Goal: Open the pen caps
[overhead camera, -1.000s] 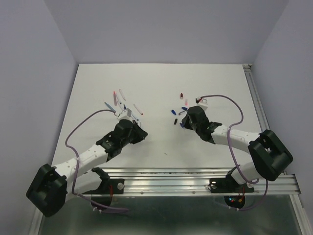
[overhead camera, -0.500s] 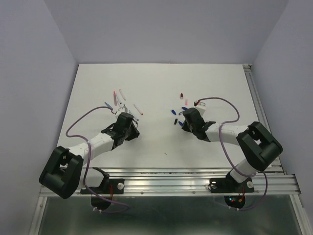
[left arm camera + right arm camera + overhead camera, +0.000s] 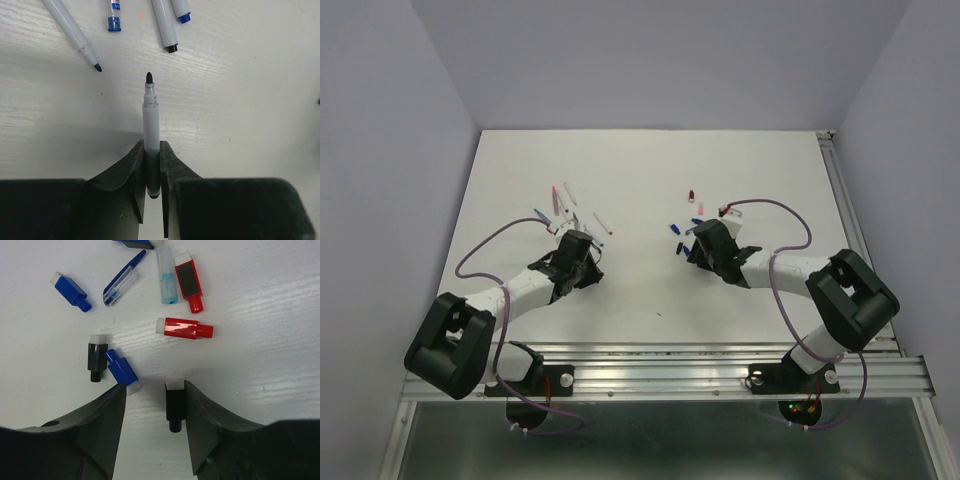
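One black cap (image 3: pixel 175 402) lay on the bench (image 3: pixel 260 340) between the parted jaws of the right claw (image 3: pixel 154 390), against one jaw, its length running parallel to them; the left claw (image 3: pixel 152 146) clenched the uncapped pen (image 3: pixel 149 115).

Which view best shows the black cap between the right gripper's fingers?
Right wrist: black cap close up, between the open fingers of the right gripper. Top external: lost under that gripper. Left wrist: not in frame.
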`<state>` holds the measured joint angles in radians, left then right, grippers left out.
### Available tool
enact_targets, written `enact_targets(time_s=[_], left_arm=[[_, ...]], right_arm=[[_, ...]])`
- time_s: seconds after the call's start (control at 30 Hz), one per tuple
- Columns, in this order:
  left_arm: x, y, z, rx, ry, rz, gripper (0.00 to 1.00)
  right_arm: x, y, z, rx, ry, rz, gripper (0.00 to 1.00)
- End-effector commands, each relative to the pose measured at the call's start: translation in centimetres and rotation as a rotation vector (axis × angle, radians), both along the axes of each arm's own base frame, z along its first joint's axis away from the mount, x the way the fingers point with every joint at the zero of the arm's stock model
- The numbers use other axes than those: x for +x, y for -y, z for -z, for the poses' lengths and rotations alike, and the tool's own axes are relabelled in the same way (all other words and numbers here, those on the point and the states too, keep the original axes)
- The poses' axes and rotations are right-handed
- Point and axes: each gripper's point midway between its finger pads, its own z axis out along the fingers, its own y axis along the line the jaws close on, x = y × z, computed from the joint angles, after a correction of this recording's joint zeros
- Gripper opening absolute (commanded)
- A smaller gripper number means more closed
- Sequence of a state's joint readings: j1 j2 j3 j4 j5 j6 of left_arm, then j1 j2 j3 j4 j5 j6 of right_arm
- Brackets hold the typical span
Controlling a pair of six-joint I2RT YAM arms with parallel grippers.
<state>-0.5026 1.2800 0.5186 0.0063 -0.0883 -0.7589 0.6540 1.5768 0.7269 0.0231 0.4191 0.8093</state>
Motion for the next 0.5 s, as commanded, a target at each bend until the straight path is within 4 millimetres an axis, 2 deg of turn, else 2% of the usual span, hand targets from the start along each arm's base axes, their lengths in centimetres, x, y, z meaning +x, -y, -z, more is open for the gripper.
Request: enact_targets(time_s=[0.0,0.07,0.2,0.23,0.3,0.43,0.47], left_arm=[[1.1,0.3,-1.1,0.005,0.032,0.006,0.25],[1.2,0.3,-1.2,0.004,0.035,0.006,0.28],[1.0,-0.1,-1.0,0.021,0.017,-0.005,0.33],[0.9,-0.1,-1.0,0.023,0.014,-0.005,0.36],[0.9,-0.2,-1.1,0.026,0.014,-0.008,0.4],[0.9,-0.1,-1.7,0.018,0.024,-0.004,0.5],[0.8,0.0,-1.8,0.013,0.024,0.002,0.57]], right_arm=[[0.4,0.1,-2.3,0.038,0.048,0.027,0.56],[0.3,0.1,-2.7,0.048,0.055,0.028,0.64],[0.0,0.0,-3.6,0.074,0.07,0.018,0.67],[-0.2,0.1,-3.9,0.082,0.075,0.015,0.73],[-0.4,0.2,-4.1,0.081,0.077,0.013,0.76],[-0.9,0.7,-4.1,0.074,0.072,0.014,0.81],[-0.9,0.8,-4.1,0.072,0.074,0.018,0.84]])
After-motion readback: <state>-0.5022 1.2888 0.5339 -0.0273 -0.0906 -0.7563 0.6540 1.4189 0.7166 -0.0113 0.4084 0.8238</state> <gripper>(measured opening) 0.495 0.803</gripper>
